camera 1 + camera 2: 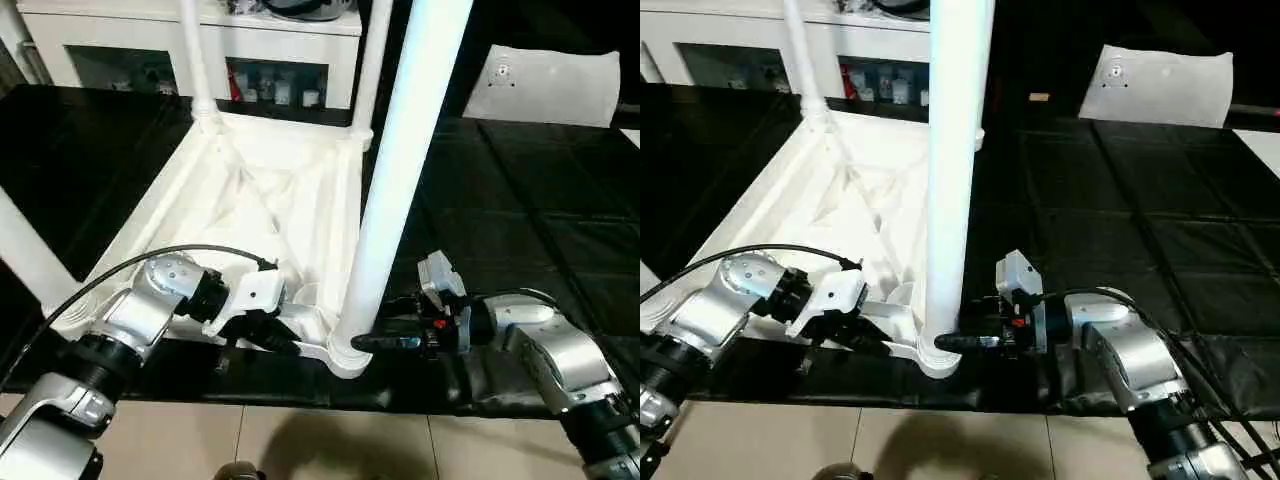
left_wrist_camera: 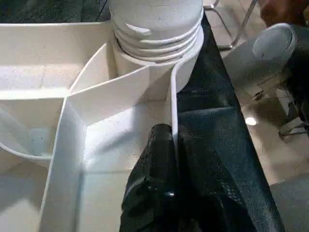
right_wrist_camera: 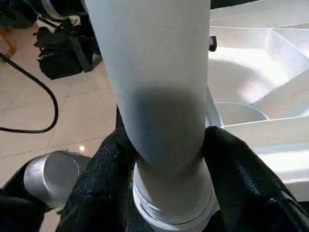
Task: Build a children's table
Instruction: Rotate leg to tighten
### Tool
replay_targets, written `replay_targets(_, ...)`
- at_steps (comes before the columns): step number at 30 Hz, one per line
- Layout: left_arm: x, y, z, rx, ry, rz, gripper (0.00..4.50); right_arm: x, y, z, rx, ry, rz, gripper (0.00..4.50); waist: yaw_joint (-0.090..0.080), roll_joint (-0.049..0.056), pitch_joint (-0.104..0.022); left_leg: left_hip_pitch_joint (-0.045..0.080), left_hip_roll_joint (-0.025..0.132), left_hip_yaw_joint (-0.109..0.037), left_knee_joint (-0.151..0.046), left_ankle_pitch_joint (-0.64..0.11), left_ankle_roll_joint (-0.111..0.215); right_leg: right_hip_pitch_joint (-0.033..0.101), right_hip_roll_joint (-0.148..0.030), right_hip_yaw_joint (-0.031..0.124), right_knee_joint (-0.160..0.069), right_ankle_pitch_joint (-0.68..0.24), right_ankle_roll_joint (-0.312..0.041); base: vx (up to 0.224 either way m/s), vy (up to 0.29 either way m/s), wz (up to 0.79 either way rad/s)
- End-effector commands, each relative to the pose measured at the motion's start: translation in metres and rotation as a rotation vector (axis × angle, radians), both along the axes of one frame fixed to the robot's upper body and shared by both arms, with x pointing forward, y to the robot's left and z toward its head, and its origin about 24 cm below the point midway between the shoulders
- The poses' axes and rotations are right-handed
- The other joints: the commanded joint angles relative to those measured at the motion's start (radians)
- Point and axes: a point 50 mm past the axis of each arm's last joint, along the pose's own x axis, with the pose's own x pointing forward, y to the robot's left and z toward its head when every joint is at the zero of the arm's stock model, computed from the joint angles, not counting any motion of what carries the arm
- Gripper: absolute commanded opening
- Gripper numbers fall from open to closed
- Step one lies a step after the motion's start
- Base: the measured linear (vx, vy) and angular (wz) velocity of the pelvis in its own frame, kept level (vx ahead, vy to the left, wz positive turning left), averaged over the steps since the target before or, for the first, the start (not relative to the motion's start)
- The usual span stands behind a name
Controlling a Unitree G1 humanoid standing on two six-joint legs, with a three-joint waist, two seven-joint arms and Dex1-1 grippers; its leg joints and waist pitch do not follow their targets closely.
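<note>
Right now my right pincer (image 1: 368, 343) is clamped on the leg (image 1: 400, 180), low on it, just above the near-right socket (image 1: 345, 355) of the top (image 1: 270, 200). In my right wrist view the two black fingers (image 3: 104, 188) wrap the white shaft from either side. My left pincer (image 1: 262, 332) is closed on the top's near rim (image 2: 174, 111), one finger (image 2: 152, 183) inside the thin wall and one outside, just left of that same socket.

The top lies upside down on the black mat (image 1: 520, 200), ribs showing, with me at its near edge. Two more legs stand in the far corners (image 1: 197, 60), and another shows at the left edge (image 1: 25, 250).

What matters for the next move, I judge, is the leg's long axis: it stands nearly upright out of the socket, leaning a little to the right as it rises. Its threads (image 2: 154, 41) still show above the socket's lip, so it looks not fully seated. The socket lies directly below my right grip, so the turning falls to that arm, about the leg's own axis, while my left only steadies the rim.
</note>
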Motion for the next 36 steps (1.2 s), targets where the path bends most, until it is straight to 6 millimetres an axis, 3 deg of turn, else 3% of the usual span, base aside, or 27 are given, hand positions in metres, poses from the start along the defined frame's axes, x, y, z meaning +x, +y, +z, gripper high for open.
replay_targets(1,-0.001,-0.014,0.004,0.016,-0.021,-0.106,0.00,0.001,0.004,-0.004,-0.022,-0.002,0.024,1.96,-0.004,0.002,-0.069,0.002,0.060,-0.008,-0.063,-0.061,0.051,0.053,-0.116,0.057,-0.071,-0.082,-0.201,0.000,0.000,0.00)
replay_targets(3,0.001,-0.014,0.003,0.022,-0.027,-0.089,0.00,0.000,0.006,-0.005,-0.017,0.002,0.032,1.92,-0.003,0.007,-0.069,0.003,0.061,-0.009,-0.064,-0.073,0.042,0.053,-0.117,0.057,-0.072,-0.098,-0.201,0.000,0.000,0.00)
replay_targets(4,0.001,-0.014,0.002,0.022,-0.029,-0.079,0.00,0.000,0.006,-0.005,-0.015,0.005,0.035,1.91,-0.004,0.004,-0.068,0.002,0.061,-0.009,-0.065,-0.077,0.040,0.054,-0.116,0.057,-0.074,-0.103,-0.201,0.000,0.000,0.00)
replay_targets(5,0.003,-0.013,0.002,0.018,-0.029,-0.045,0.00,-0.002,0.007,-0.006,-0.010,0.010,0.038,1.91,-0.003,0.010,-0.068,0.004,0.060,-0.009,-0.064,-0.084,0.038,0.053,-0.116,0.057,-0.076,-0.112,-0.200,0.000,0.000,0.00)
replay_targets(6,0.005,-0.012,0.002,0.015,-0.033,-0.014,0.00,-0.004,0.007,-0.006,-0.004,0.014,0.035,1.90,-0.003,0.008,-0.068,0.005,0.061,-0.009,-0.064,-0.088,0.036,0.053,-0.117,0.057,-0.077,-0.120,-0.198,0.000,0.000,0.00)
replay_targets(9,0.013,-0.009,0.001,-0.009,-0.046,0.130,0.00,-0.010,0.007,-0.008,0.030,0.039,-0.033,1.90,0.004,0.016,-0.066,0.010,0.062,-0.010,-0.066,-0.106,0.027,0.050,-0.115,0.058,-0.079,-0.141,-0.194,0.000,0.000,0.00)
replay_targets(11,0.018,-0.008,0.002,-0.030,-0.048,0.211,0.00,-0.013,0.008,-0.011,0.037,0.046,-0.086,1.90,0.006,0.014,-0.065,0.012,0.063,-0.011,-0.069,-0.133,0.018,0.047,-0.116,0.057,-0.085,-0.184,-0.190,0.000,0.000,0.00)
replay_targets(14,0.025,-0.015,0.005,-0.093,-0.045,0.362,0.00,-0.014,0.013,-0.023,-0.018,0.018,-0.254,1.90,-0.001,0.011,-0.057,0.008,0.059,-0.013,-0.076,-0.161,-0.001,0.045,-0.117,0.055,-0.094,-0.285,-0.157,0.000,0.000,0.00)
replay_targets(16,0.028,-0.023,0.006,-0.131,-0.053,0.440,0.00,-0.011,0.018,-0.031,-0.044,0.013,-0.392,1.89,-0.010,0.010,-0.050,0.009,0.056,-0.013,-0.079,-0.192,-0.011,0.037,-0.117,0.055,-0.104,-0.366,-0.136,0.000,0.000,0.00)
replay_targets(18,0.031,-0.032,0.007,-0.165,-0.057,0.500,0.00,-0.010,0.023,-0.034,-0.039,0.034,-0.483,1.89,-0.024,0.005,-0.046,0.001,0.047,-0.017,-0.081,-0.208,-0.010,0.043,-0.117,0.050,-0.115,-0.466,-0.099,0.000,0.000,0.00)
replay_targets(19,0.034,-0.049,0.008,-0.209,-0.069,0.559,0.00,-0.004,0.036,-0.036,-0.008,0.074,-0.617,1.89,-0.027,0.008,-0.044,0.004,0.049,-0.017,-0.081,-0.212,-0.006,0.035,-0.118,0.050,-0.122,-0.499,-0.083,0.000,0.000,0.00)
replay_targets(20,0.035,-0.050,0.009,-0.211,-0.070,0.563,0.00,-0.004,0.037,-0.036,-0.006,0.077,-0.626,1.89,-0.034,0.012,-0.042,0.012,0.049,-0.016,-0.079,-0.228,-0.007,0.023,-0.115,0.052,-0.123,-0.505,-0.087,0.000,0.000,0.00)
replay_targets(21,0.037,-0.062,0.010,-0.236,-0.077,0.594,0.00,0.002,0.048,-0.037,0.006,0.101,-0.718,1.89,-0.040,0.007,-0.045,0.003,0.049,-0.020,-0.083,-0.214,-0.008,0.032,-0.116,0.051,-0.119,-0.479,-0.087,0.000,0.000,0.00)
replay_targets(22,0.038,-0.067,0.010,-0.249,-0.077,0.604,0.00,0.005,0.052,-0.037,0.007,0.105,-0.758,1.89,-0.044,0.014,-0.043,0.002,0.049,-0.021,-0.085,-0.210,-0.008,0.031,-0.114,0.051,-0.118,-0.462,-0.089,0.000,0.000,0.00)
replay_targets(24,0.042,-0.080,0.014,-0.270,-0.105,0.624,0.00,0.017,0.065,-0.037,0.006,0.123,-0.877,1.89,-0.055,0.016,-0.045,0.002,0.044,-0.017,-0.080,-0.191,0.001,0.028,-0.112,0.054,-0.116,-0.402,-0.106,0.000,0.000,0.00)
replay_targets(26,0.043,-0.087,0.017,-0.276,-0.124,0.623,0.00,0.023,0.073,-0.034,0.008,0.125,-0.935,1.89,-0.055,0.020,-0.049,0.001,0.044,-0.016,-0.078,-0.163,0.006,0.032,-0.112,0.058,-0.111,-0.342,-0.113,0.000,0.000,0.00)
replay_targets(28,0.045,-0.089,0.019,-0.266,-0.145,0.608,0.00,0.027,0.077,-0.028,0.056,0.125,-0.952,1.89,-0.054,0.024,-0.055,-0.003,0.047,-0.015,-0.078,-0.114,0.016,0.041,-0.110,0.058,-0.098,-0.221,-0.131,0.000,0.000,0.00)
replay_targets(31,0.044,-0.085,0.016,-0.208,-0.196,0.546,0.00,0.027,0.072,-0.023,0.095,0.103,-0.966,2.23,-0.051,0.031,-0.061,-0.004,0.050,-0.013,-0.077,-0.054,0.045,0.049,-0.112,0.057,-0.090,-0.058,-0.160,0.000,0.000,0.00)
replay_targets(33,0.043,-0.078,0.013,-0.178,-0.203,0.525,0.00,0.022,0.063,-0.022,0.104,0.070,-0.962,2.47,-0.051,0.032,-0.061,-0.005,0.052,-0.013,-0.078,-0.047,0.047,0.052,-0.113,0.056,-0.085,-0.027,-0.174,0.000,0.000,0.00)
replay_targets(34,0.043,-0.076,0.013,-0.172,-0.202,0.523,0.00,0.021,0.061,-0.022,0.104,0.062,-0.960,2.64,-0.048,0.038,-0.064,-0.001,0.055,-0.013,-0.077,-0.054,0.049,0.053,-0.115,0.057,-0.084,-0.020,-0.178,0.000,0.000,0.00)
replay_targets(36,0.042,-0.072,0.011,-0.164,-0.204,0.500,0.00,0.019,0.054,-0.022,0.099,0.036,-0.959,2.70,-0.049,0.035,-0.062,-0.001,0.057,-0.013,-0.079,-0.063,0.047,0.053,-0.114,0.056,-0.084,-0.014,-0.186,0.000,0.000,0.00)
